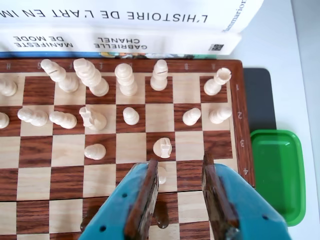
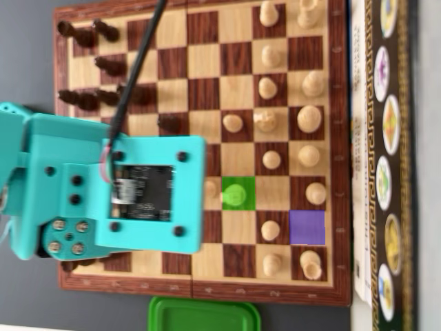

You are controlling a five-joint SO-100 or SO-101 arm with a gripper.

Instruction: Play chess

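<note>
The wooden chessboard fills the wrist view. My gripper, teal with brown wooden pads, hangs open over bare squares near the board's right edge. A white piece stands just beyond the left fingertip. A white pawn is half hidden behind that finger. A dark piece shows low beside the same finger. In the overhead view the white piece stands on a green-marked square. An empty square in the back row is marked purple. The teal arm hides the jaws there.
White pieces crowd the far two rows. Dark pieces stand at the overhead view's upper left. Stacked books lie beyond the board's far edge. A green tray sits off the right side on a dark mat.
</note>
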